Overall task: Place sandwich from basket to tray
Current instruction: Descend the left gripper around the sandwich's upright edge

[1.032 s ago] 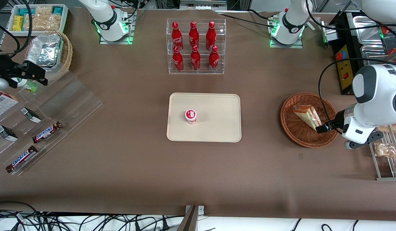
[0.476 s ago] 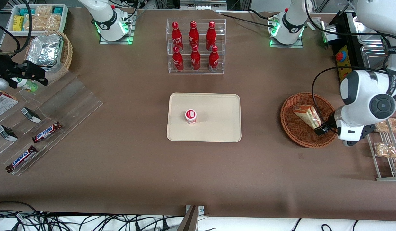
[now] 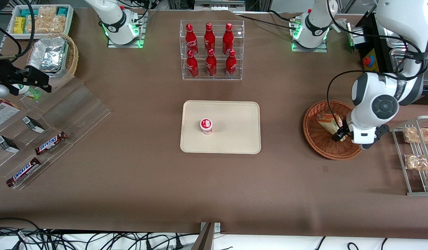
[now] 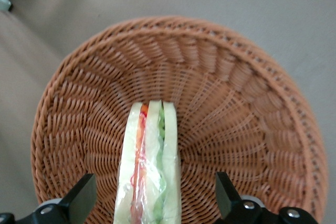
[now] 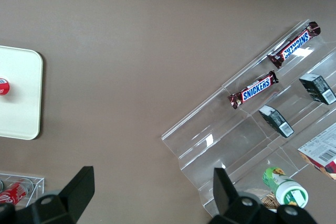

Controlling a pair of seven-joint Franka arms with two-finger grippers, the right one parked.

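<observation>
The wrapped wedge sandwich (image 3: 327, 121) lies in the reddish-brown wicker basket (image 3: 312, 139), toward the working arm's end of the table. My left gripper (image 3: 340, 136) hangs low over the basket at the sandwich's nearer-to-camera end. In the left wrist view the gripper (image 4: 155, 198) is open. Its dark fingers (image 4: 83, 199) stand on either side of the sandwich (image 4: 149, 166), with a gap on each side, above the basket's woven floor (image 4: 236, 103). The cream tray (image 3: 234, 139) lies at the table's middle, toward the parked arm from the basket.
A small red-and-white cup (image 3: 206, 125) stands on the tray. An acrylic rack of red bottles (image 3: 211, 50) stands farther from the camera than the tray. A wire rack with snack packs (image 3: 417, 152) sits beside the basket. Snickers bars (image 3: 50, 143) lie on a clear display.
The left gripper has moved from the basket's edge in over the basket. Its open fingers now stand either side of the sandwich. The sandwich has not moved.
</observation>
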